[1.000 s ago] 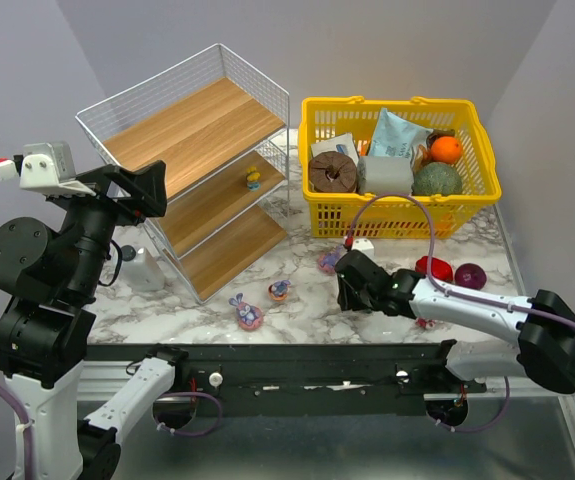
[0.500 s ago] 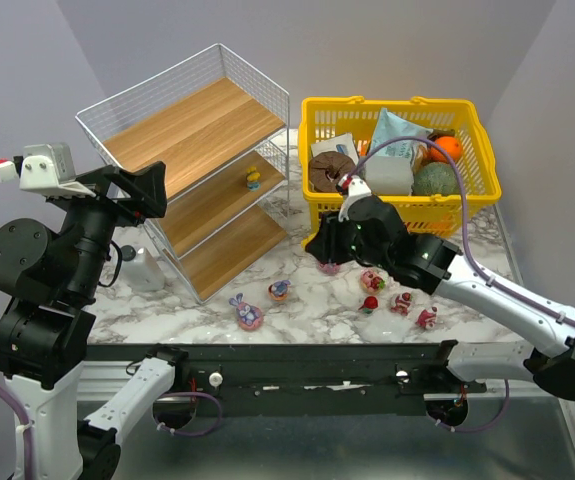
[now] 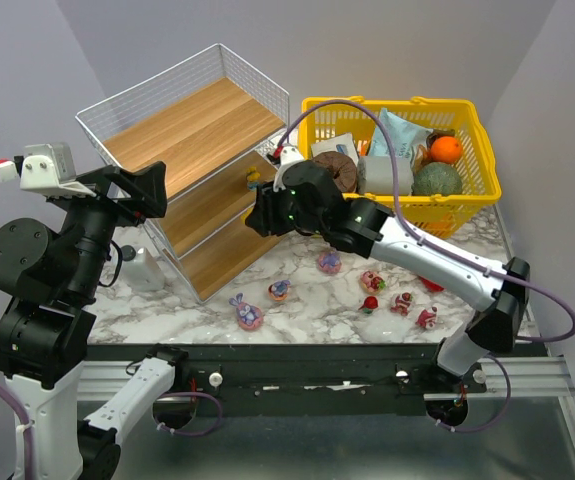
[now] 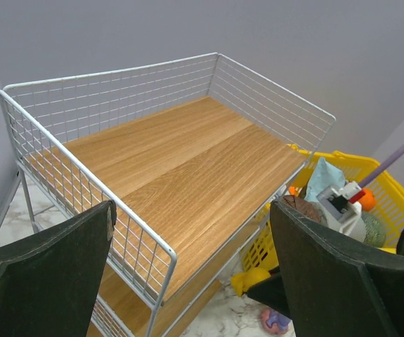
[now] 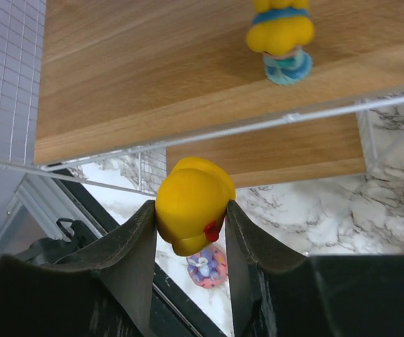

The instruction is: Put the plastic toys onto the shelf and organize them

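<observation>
Right wrist view settles the step in hand: the right gripper (image 5: 190, 214) has its jaws closed partway on a glossy yellow duck-like plastic toy (image 5: 191, 200). The toy is pinched between the two dark fingers in the lower middle of the frame, in the air before the slanted white wire shelf with light brown wooden boards (image 5: 117, 84). At the top of that frame a second yellow figurine with a blue base (image 5: 281, 35) stands on the middle board. In the top external view the right arm reaches from the lower right to the open front of the shelf at upper left. The left gripper (image 3: 145, 188) hangs beside the top tier, its jaws spread wide and holding nothing. Several small pink, red and purple toys lie scattered on the marble worktop (image 3: 307, 320) in the lower middle, a purple one (image 3: 248, 316) nearest the shelf. The yellow plastic basket (image 3: 467, 108) of groceries sits at upper right. The task looks early: one toy is placed and one is in the jaws. The next move, as I judge it, calls for passing the duck over the front wire onto a board. It should go beside its yellow fellow if sorting by colour and be set upright before the jaws open.
</observation>
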Robot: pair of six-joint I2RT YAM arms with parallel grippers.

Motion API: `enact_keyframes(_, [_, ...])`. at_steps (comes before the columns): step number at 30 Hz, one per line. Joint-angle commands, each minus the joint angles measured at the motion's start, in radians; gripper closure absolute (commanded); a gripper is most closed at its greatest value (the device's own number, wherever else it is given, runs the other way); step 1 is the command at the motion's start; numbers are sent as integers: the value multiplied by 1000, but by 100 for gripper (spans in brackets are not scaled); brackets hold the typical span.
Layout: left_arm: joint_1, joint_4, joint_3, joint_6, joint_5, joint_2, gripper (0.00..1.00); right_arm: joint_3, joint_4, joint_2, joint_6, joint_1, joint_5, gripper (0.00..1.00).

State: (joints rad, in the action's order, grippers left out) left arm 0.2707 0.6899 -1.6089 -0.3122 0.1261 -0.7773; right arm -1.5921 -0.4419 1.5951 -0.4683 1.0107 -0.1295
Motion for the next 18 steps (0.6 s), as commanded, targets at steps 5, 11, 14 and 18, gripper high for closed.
enact_keyframes(5, [4, 14, -19, 8, 23, 6, 1, -141, 6, 117, 19, 29, -24, 94])
enact_keyframes(11, [4, 20, -19, 30, 40, 6, 1, -166, 15, 137, 23, 32, -39, 94])
enact_keyframes(14, [4, 20, -17, 41, 49, 7, 1, -189, 19, 154, 26, 34, -42, 94])
enact_keyframes(18, [4, 20, -17, 48, 53, 6, 1, -219, 9, 186, 39, 34, -50, 94])
